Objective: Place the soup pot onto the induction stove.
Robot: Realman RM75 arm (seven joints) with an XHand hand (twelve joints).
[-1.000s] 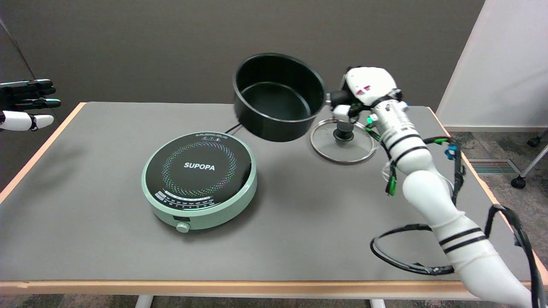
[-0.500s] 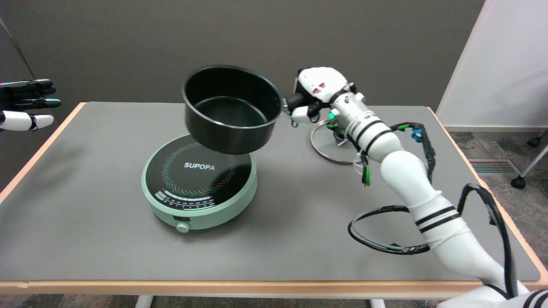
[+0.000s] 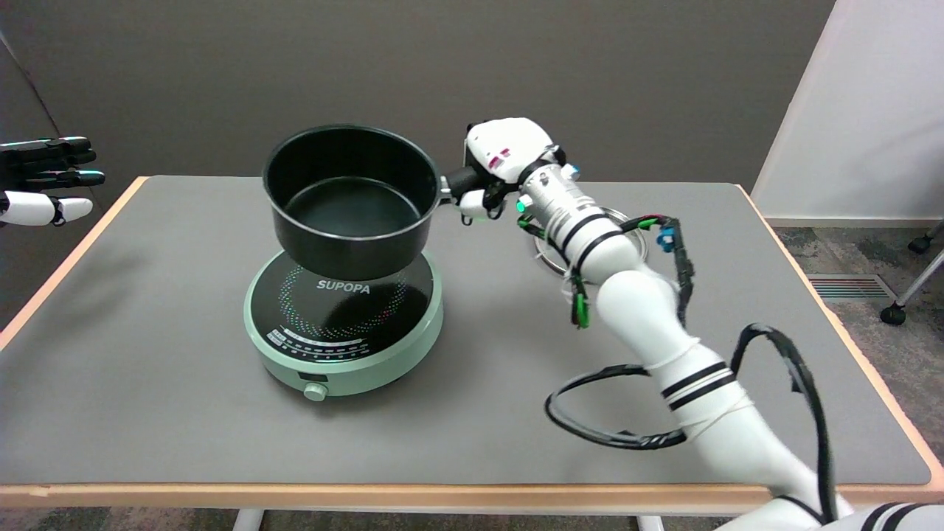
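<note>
Right hand [image 3: 495, 164]: grasping soup pot [image 3: 350, 200] by handle | pot: airborne above induction stove [image 3: 343, 313], tilted

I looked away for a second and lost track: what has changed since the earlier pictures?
The right hand, gripping the handle, carried the black soup pot leftward from left of the glass lid to just over the round green induction stove. Stove, lid and grey table stayed put.

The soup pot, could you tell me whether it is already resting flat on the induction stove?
No, the soup pot hangs tilted above the induction stove, held in the air by its handle in the right hand.
</note>
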